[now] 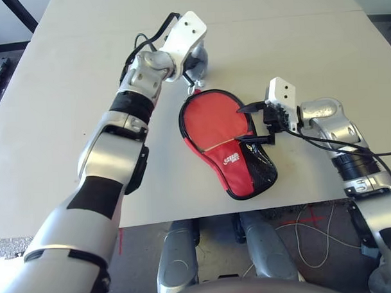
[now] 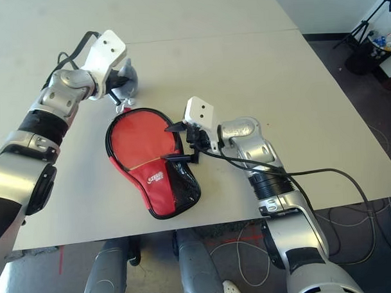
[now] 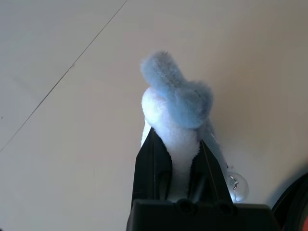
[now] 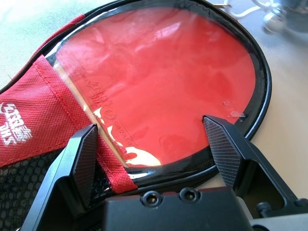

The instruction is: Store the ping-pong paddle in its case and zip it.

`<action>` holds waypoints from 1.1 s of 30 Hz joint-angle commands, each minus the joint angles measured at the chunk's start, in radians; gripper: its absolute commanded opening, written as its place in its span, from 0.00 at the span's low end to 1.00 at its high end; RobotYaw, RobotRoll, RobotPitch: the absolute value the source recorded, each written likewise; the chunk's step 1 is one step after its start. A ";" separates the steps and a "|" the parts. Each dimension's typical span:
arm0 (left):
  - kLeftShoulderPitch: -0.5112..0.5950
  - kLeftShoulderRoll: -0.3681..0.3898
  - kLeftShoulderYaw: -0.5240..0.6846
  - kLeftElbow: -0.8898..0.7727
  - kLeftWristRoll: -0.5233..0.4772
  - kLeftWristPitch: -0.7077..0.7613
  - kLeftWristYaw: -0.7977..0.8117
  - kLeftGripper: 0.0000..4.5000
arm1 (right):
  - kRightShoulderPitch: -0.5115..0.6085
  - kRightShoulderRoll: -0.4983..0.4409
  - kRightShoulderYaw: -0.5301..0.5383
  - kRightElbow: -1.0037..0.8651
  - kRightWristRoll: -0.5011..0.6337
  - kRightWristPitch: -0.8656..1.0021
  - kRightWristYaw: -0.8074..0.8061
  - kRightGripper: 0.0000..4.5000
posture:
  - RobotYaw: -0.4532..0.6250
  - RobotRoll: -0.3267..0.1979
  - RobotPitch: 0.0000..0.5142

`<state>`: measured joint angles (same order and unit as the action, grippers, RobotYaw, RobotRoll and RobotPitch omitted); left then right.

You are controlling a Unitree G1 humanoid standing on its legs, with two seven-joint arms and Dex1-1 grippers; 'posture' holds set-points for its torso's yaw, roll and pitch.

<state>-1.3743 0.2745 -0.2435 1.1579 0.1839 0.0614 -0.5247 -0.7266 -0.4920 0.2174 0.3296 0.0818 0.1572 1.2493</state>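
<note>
Left tool [image 3: 175, 159]: we see it pinching a fluffy pale-blue pull [image 3: 177, 103] beyond the case's round end.
Right tool [image 4: 154, 144]: spread, resting on the case [image 1: 229, 142].
Paddle [image 4: 159, 82]: inside the case on the tabletop [image 1: 275, 47].
Risk: the pull probably joins the zipper; tugging may drag the case.

hidden: wooden handle of the red-faced ping-pong paddle [image 4: 163, 82], under the red fabric case [image 1: 229, 159] | cut off: fluffy pale-blue pom-pom's [image 3: 178, 103] base, between black fingers [image 3: 150, 166] | blurred: small shiny ring [image 3: 239, 184], perhaps a zipper pull
</note>
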 commanded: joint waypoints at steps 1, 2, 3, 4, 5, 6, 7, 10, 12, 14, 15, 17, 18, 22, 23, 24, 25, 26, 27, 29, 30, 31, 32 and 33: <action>-0.051 -0.057 0.024 0.056 0.003 -0.061 0.030 0.03 | 0.047 0.006 0.059 0.013 -0.026 0.028 0.006 1.00 | 0.39 0.62 0.55; -0.060 -0.075 0.025 0.067 0.006 -0.072 0.035 0.03 | 0.049 0.005 0.059 0.011 -0.026 0.028 0.006 1.00 | 0.38 0.62 0.55; -0.068 -0.091 0.028 0.076 0.006 -0.083 0.038 0.03 | 0.051 0.005 0.059 0.009 -0.026 0.029 0.006 1.00 | 0.38 0.62 0.54; -0.075 -0.109 0.030 0.084 0.006 -0.090 0.040 0.03 | 0.053 0.005 0.060 0.006 -0.026 0.030 0.005 1.00 | 0.38 0.62 0.54; -0.082 -0.123 0.030 0.091 0.009 -0.097 0.043 0.03 | 0.055 0.005 0.061 0.004 -0.027 0.032 0.005 1.00 | 0.38 0.62 0.54; -0.089 -0.140 0.033 0.097 0.009 -0.102 0.042 0.03 | 0.056 0.005 0.061 0.001 -0.026 0.034 0.004 1.00 | 0.38 0.62 0.54; -0.097 -0.155 0.035 0.102 0.009 -0.106 0.042 0.03 | 0.057 0.006 0.061 -0.001 -0.026 0.036 0.003 1.00 | 0.37 0.62 0.54; -0.116 -0.205 0.032 0.113 0.019 -0.120 0.040 0.03 | 0.063 0.006 0.062 -0.010 -0.026 0.042 -0.001 1.00 | 0.36 0.62 0.54; -0.126 -0.245 0.035 0.117 0.019 -0.127 0.033 0.03 | 0.067 0.006 0.062 -0.016 -0.026 0.046 -0.005 1.00 | 0.35 0.62 0.54; -0.129 -0.266 0.040 0.118 0.018 -0.129 0.021 0.03 | 0.069 0.006 0.062 -0.021 -0.027 0.048 -0.009 1.00 | 0.35 0.62 0.53; -0.129 -0.274 0.042 0.118 0.017 -0.130 0.014 0.03 | 0.070 0.006 0.062 -0.023 -0.027 0.049 -0.010 1.00 | 0.35 0.62 0.53; -0.120 -0.321 0.044 0.112 0.006 -0.128 -0.025 0.03 | 0.074 0.004 0.061 -0.027 -0.027 0.051 -0.014 1.00 | 0.34 0.62 0.53; -0.112 -0.342 0.040 0.108 0.007 -0.124 -0.046 0.03 | 0.075 0.004 0.060 -0.028 -0.027 0.052 -0.017 1.00 | 0.34 0.62 0.53; -0.082 -0.383 0.036 0.098 0.007 -0.102 -0.102 0.03 | 0.079 0.003 0.059 -0.035 -0.026 0.056 -0.021 1.00 | 0.34 0.62 0.53; -0.074 -0.390 0.038 0.095 0.006 -0.101 -0.111 0.11 | 0.079 0.002 0.059 -0.034 -0.025 0.056 -0.022 1.00 | 0.34 0.62 0.53; -0.070 -0.395 0.046 0.090 -0.002 -0.095 -0.117 0.19 | 0.078 0.002 0.059 -0.033 -0.025 0.055 -0.023 1.00 | 0.33 0.62 0.55; -0.068 -0.398 0.053 0.085 -0.008 -0.092 -0.123 0.25 | 0.078 0.003 0.059 -0.030 -0.026 0.054 -0.024 1.00 | 0.34 0.62 0.55; -0.068 -0.398 0.058 0.081 -0.013 -0.088 -0.128 0.32 | 0.078 0.003 0.059 -0.028 -0.026 0.053 -0.025 1.00 | 0.34 0.62 0.55; -0.069 -0.398 0.061 0.078 -0.015 -0.085 -0.131 0.40 | 0.078 0.003 0.060 -0.027 -0.026 0.052 -0.025 1.00 | 0.34 0.62 0.55; -0.075 -0.392 0.069 0.071 -0.019 -0.080 -0.134 0.53 | 0.079 0.005 0.061 -0.024 -0.026 0.051 -0.027 1.00 | 0.35 0.62 0.55; -0.077 -0.390 0.072 0.069 -0.019 -0.078 -0.134 0.61 | 0.078 0.005 0.061 -0.021 -0.026 0.050 -0.027 1.00 | 0.35 0.62 0.55; -0.084 -0.381 0.078 0.065 -0.020 -0.076 -0.133 0.69 | 0.076 0.008 0.063 -0.017 -0.027 0.049 -0.027 1.00 | 0.35 0.62 0.55; -0.090 -0.374 0.083 0.061 -0.021 -0.076 -0.133 0.75 | 0.074 0.009 0.064 -0.013 -0.029 0.047 -0.027 1.00 | 0.36 0.62 0.55; -0.096 -0.367 0.087 0.058 -0.024 -0.075 -0.133 0.83 | 0.071 0.011 0.065 -0.008 -0.030 0.045 -0.027 1.00 | 0.36 0.62 0.54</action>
<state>-1.4553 -0.0926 -0.1659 1.2340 0.1661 -0.0208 -0.6505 -0.6977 -0.4858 0.2176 0.2824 0.0823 0.1852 1.2135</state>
